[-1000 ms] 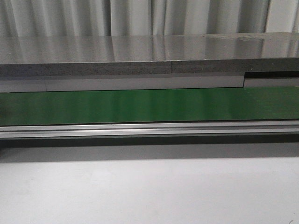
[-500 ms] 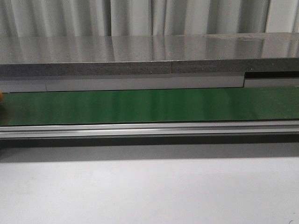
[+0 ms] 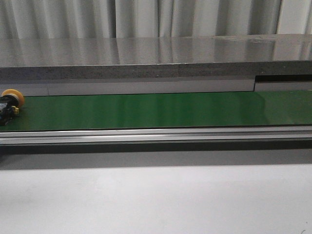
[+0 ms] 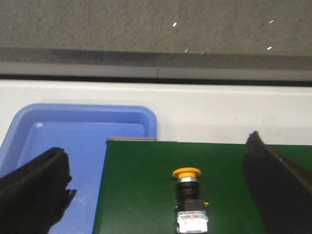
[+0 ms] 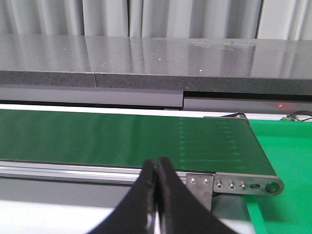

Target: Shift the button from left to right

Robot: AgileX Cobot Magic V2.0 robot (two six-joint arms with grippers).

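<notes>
Left pincer (image 4: 156,185): wide open, empty, fingers either side of the button.
Right pincer (image 5: 157,195): closed, empty, near the belt's right end.
Button (image 4: 189,200): on green belt (image 4: 146,185), far left end.
Blue tray (image 4: 73,146): just beside belt end.

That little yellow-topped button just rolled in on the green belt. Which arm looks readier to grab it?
The left one, probably. Its gripper is open, and the button lies on the green belt between its fingers. The right gripper is shut, with no button in its view.
</notes>
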